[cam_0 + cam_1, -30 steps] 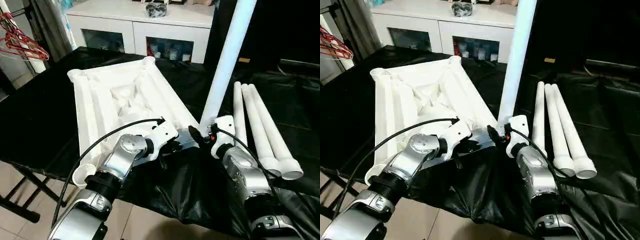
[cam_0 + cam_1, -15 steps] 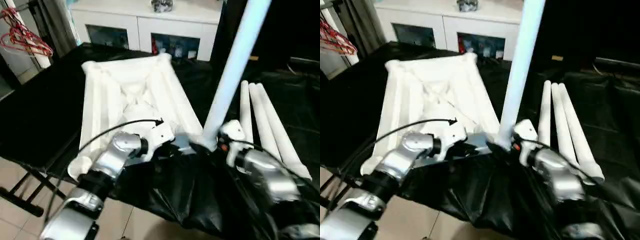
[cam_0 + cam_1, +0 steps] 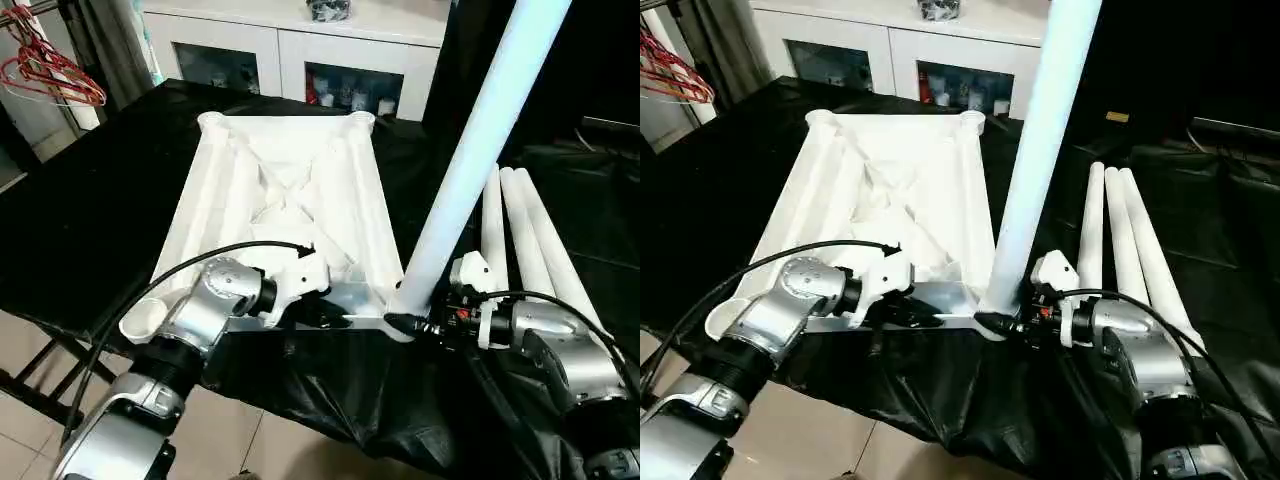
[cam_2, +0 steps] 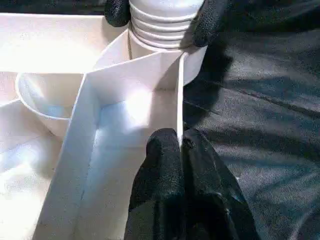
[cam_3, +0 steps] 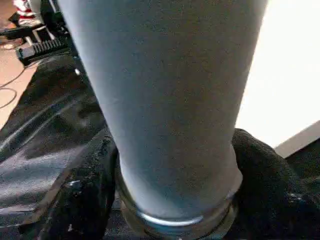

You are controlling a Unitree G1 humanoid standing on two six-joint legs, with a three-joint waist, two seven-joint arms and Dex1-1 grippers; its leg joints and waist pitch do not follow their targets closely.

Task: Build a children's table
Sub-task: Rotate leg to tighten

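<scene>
- The left gripper (image 4: 181,150) is pinched shut on the near rim of the upturned table top (image 3: 290,190), beside its near corner socket (image 4: 165,55).
- The right gripper (image 3: 412,322) is clamped round the base of a leg (image 3: 470,160) standing tilted in that socket.
- In hand: seating the first leg; next it likely needs straightening and twisting home.
- Three spare legs (image 3: 530,240) lie beyond the socket, to its right.

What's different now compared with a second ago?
The right gripper has brought the long white tapered leg across to the near corner socket of the upturned white plastic tabletop. The left gripper still pinches the rim; three spare legs haven't moved.
</scene>
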